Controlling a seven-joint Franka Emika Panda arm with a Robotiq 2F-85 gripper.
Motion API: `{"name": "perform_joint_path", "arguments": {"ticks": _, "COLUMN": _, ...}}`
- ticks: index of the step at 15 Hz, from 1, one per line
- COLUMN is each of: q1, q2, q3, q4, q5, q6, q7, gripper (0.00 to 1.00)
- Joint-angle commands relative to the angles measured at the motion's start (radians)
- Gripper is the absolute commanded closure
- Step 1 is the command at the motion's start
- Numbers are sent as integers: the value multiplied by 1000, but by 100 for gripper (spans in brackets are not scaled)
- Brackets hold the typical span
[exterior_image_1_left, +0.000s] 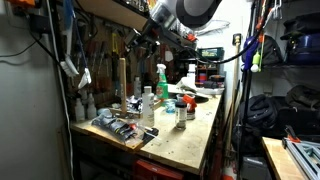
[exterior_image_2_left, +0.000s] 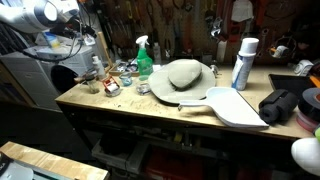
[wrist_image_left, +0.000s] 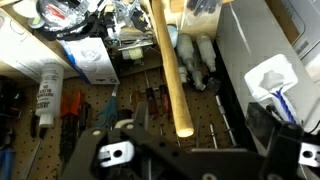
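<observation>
My jaws stand wide, dark at the bottom of the wrist view. Just ahead of them stands a wooden handle — long, pale, smooth, rounded at its upper end — against the pegboard. Screwdrivers hang off to one side.

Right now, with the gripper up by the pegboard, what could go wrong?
1. The gripper, jaws apart and empty, sits close to the wooden handle that stands against the pegboard. A nudge might knock it over.
2. Bottles crowd the bench below, so anything that falls could topple them.
3. The screwdrivers racked beside the handle could snag a finger on a sideways move.
</observation>
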Motion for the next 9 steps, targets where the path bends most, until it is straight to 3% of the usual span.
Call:
{"name": "perform_joint_path", "arguments": {"ticks": 1, "q1": 0, "q2": 0, "q3": 1, "q4": 1, "q5": 0, "q6": 0, "q7": 0, "gripper": 0}}
{"name": "perform_joint_path", "arguments": {"ticks": 9, "q1": -7, "q2": 30, "q3": 6, "q4": 17, "q5": -35, "q6": 20, "q7": -10, "gripper": 0}}
